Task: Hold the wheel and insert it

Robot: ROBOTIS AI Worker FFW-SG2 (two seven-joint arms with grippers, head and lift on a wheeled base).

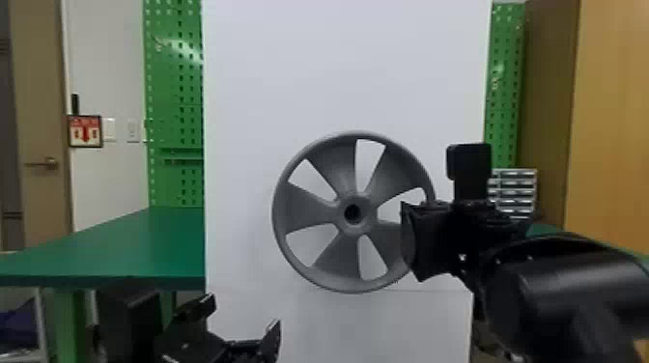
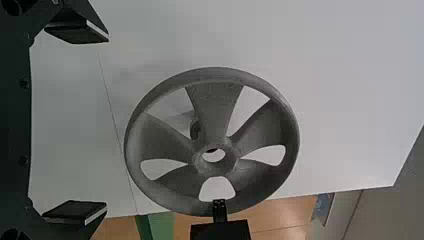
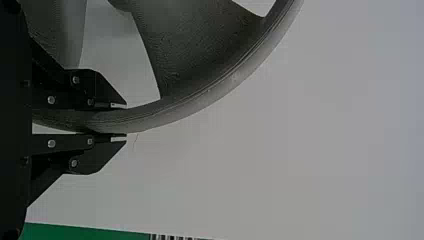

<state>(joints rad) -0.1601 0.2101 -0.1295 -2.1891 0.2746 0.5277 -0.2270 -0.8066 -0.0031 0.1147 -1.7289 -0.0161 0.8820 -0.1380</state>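
The grey wheel (image 1: 333, 256) stands upright before the white panel, its hub facing the head camera. At its right rim is my right gripper (image 1: 419, 212); in the right wrist view the fingers of the right gripper (image 3: 119, 121) are shut on the rim (image 3: 175, 112). My left gripper (image 1: 244, 321) is low, left of and below the wheel, fingers wide apart with nothing between them. In the left wrist view the left gripper (image 2: 106, 125) is open, the wheel (image 2: 212, 92) farther off. A peg-like part (image 2: 194, 128) shows through a gap between spokes.
The white panel (image 1: 347, 72) stands behind the wheel. A green table (image 1: 120, 246) extends to its left, with green pegboards (image 1: 174, 96) behind. Small drawers (image 1: 513, 186) stand at the right behind my right arm.
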